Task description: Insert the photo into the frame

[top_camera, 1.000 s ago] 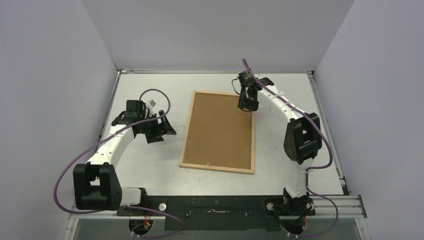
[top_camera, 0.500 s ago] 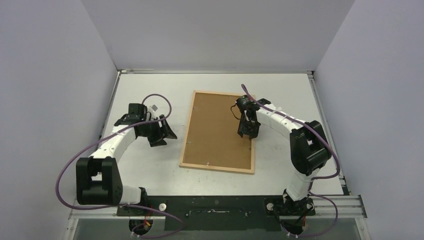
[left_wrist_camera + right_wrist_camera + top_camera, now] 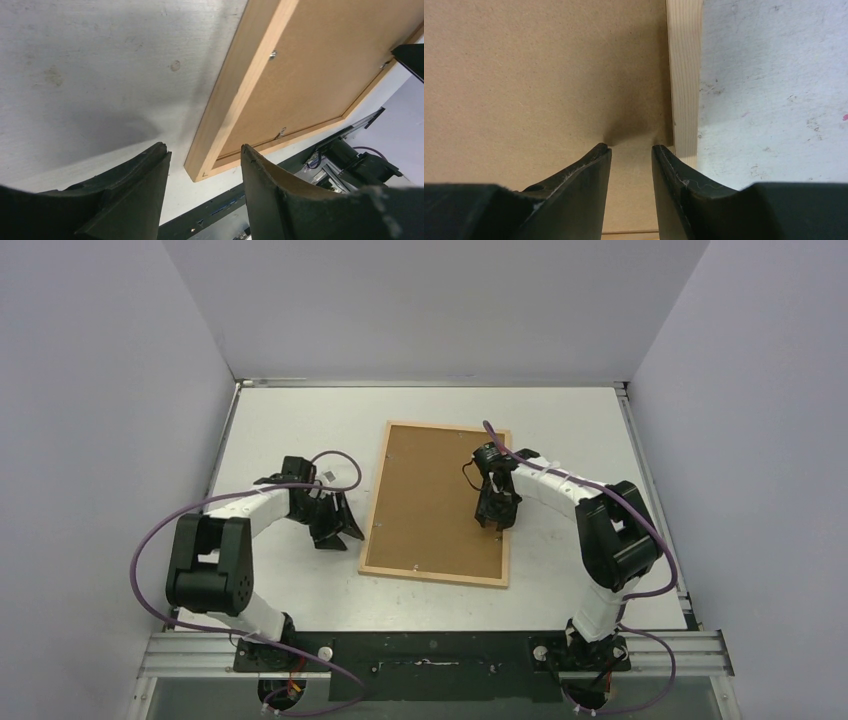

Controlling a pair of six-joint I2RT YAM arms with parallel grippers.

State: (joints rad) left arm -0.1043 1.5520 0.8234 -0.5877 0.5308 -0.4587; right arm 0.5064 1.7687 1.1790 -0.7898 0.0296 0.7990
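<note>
Scuffed white tabletop [image 3: 290, 580] between plain lavender-grey walls [image 3: 430, 310], evenly lit.

Left arm [image 3: 240, 510] and right arm [image 3: 555, 480]: white moulded shell links, black blocky joint housings [image 3: 208, 565], looping purple cables [image 3: 138, 558], and black curved gripper fingers [image 3: 574, 185] with pale scuffed edges.

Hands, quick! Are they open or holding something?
Left hand: open, holding nothing.
Right hand: open, holding nothing.
</note>
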